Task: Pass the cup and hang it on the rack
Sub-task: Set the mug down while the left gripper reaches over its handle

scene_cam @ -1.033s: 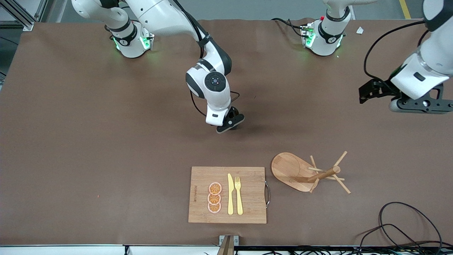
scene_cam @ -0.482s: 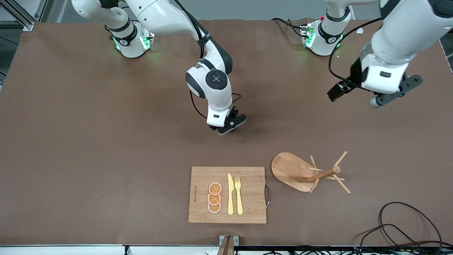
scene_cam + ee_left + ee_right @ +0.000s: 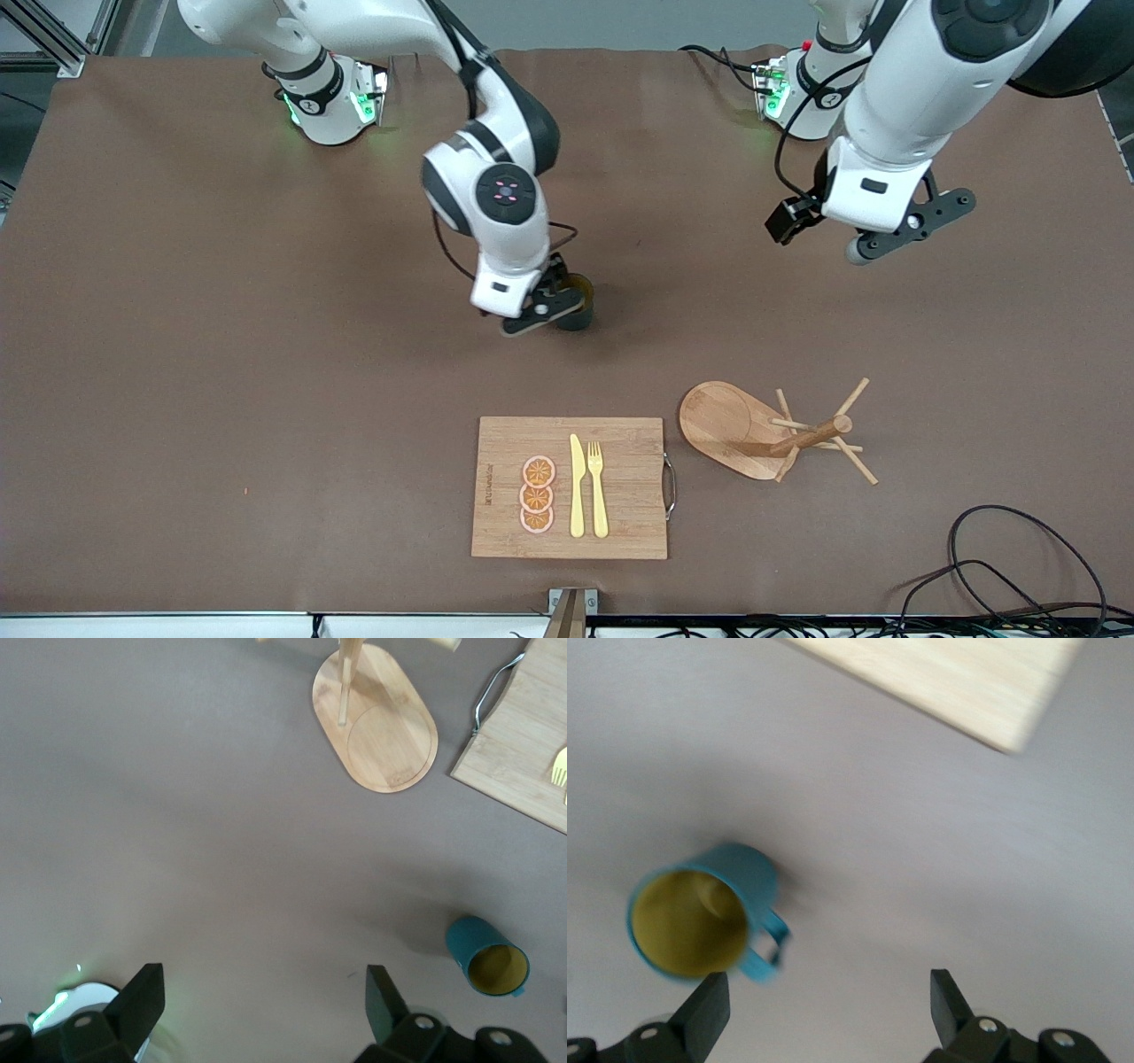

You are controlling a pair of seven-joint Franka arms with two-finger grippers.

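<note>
The right tool [image 3: 542, 312] has let go of the cup [image 3: 576, 306], fingers apart like the approaching left tool's [image 3: 873, 232], and the cup stands steady.

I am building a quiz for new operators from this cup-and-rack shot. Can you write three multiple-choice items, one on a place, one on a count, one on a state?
1. Where does the cup stand?
A. on the cutting board
B. on the bare table, farther from the front camera than the cutting board
C. on a rack peg

2. How many orange slices lie on the board?
A. two
B. three
C. five

3. How is the right gripper?
A. open, cup free
B. shut on the cup
C. shut on the fork

Answers: 1 B, the cup sits upright on the brown mat; 2 B, three lie in a row; 3 A, its fingers stand apart beside the cup.
</note>
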